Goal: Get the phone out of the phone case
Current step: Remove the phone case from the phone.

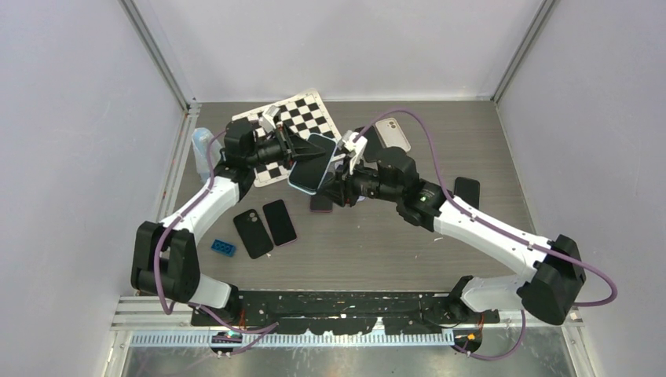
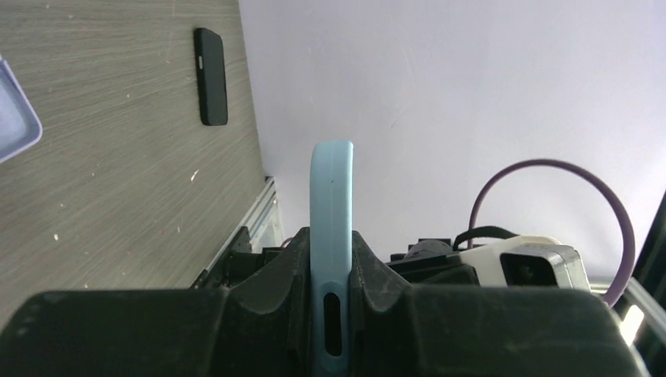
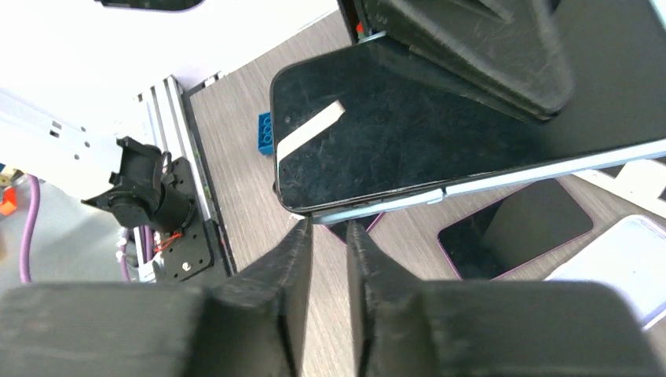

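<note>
The phone [image 1: 314, 161], black screen up, sits in a light blue phone case and is held tilted above the table. My left gripper [image 1: 301, 149] is shut on it from the far left; in the left wrist view the case's blue edge [image 2: 331, 196] stands clamped between the fingers [image 2: 267, 275]. My right gripper [image 1: 339, 184] is below the phone's near edge. In the right wrist view its jaws [image 3: 328, 226] stand narrowly apart, tips touching the case's lower rim [image 3: 471, 184] under the screen [image 3: 393, 133], with nothing between them.
Two black phones [image 1: 253, 233] [image 1: 279, 221] and a blue brick [image 1: 223, 247] lie at the near left. A checkerboard [image 1: 302, 118] lies behind, a clear case [image 1: 393, 133] at the back right, a purple-edged phone [image 1: 320, 203] under the grippers, a black case [image 1: 467, 191] on the right.
</note>
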`<state>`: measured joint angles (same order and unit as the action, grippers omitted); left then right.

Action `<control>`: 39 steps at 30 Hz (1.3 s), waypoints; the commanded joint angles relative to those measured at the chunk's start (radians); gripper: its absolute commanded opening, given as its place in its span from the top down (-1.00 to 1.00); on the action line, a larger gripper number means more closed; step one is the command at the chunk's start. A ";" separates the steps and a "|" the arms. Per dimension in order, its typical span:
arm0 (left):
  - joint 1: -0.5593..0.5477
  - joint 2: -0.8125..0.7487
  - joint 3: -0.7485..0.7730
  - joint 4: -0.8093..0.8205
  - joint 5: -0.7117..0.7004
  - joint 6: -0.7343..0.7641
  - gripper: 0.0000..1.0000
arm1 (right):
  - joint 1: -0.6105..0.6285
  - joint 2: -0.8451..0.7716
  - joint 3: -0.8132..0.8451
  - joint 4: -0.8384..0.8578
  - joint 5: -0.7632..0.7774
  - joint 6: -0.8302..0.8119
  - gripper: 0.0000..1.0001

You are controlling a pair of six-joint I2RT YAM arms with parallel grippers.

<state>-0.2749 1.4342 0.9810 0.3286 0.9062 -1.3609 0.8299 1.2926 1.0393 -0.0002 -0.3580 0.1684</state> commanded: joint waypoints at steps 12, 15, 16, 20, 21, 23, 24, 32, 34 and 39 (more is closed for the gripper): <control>0.058 -0.180 -0.219 0.184 -0.287 -0.282 1.00 | -0.001 -0.203 -0.127 0.207 0.020 0.270 -0.24; 0.057 -0.203 -0.248 0.161 -0.334 -0.296 1.00 | -0.002 -0.195 -0.112 0.223 0.008 0.337 -0.17; 0.058 -0.209 -0.256 0.162 -0.343 -0.299 1.00 | -0.002 -0.191 -0.107 0.228 -0.001 0.346 -0.12; 0.059 -0.229 -0.278 0.137 -0.378 -0.293 1.00 | -0.002 -0.171 -0.109 0.311 -0.069 0.423 0.28; 0.059 -0.235 -0.282 0.138 -0.382 -0.294 1.00 | -0.002 -0.162 -0.115 0.349 -0.094 0.453 0.37; 0.058 -0.237 -0.289 0.152 -0.389 -0.296 1.00 | -0.001 -0.143 -0.116 0.390 -0.121 0.493 0.48; 0.057 -0.239 -0.289 0.156 -0.391 -0.298 1.00 | -0.001 -0.135 -0.115 0.399 -0.132 0.507 0.50; 0.054 -0.249 -0.271 0.079 -0.402 -0.339 1.00 | -0.002 -0.039 -0.082 0.406 -0.018 0.640 0.51; 0.053 -0.250 -0.272 0.069 -0.413 -0.354 1.00 | -0.003 -0.017 -0.074 0.378 0.018 0.655 0.48; 0.053 -0.245 -0.285 0.092 -0.421 -0.392 1.00 | -0.009 0.027 -0.073 0.393 0.029 0.704 0.45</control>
<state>-0.2203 1.2278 0.6815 0.3477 0.4957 -1.6978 0.8272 1.3033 0.9165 0.3614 -0.3698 0.8112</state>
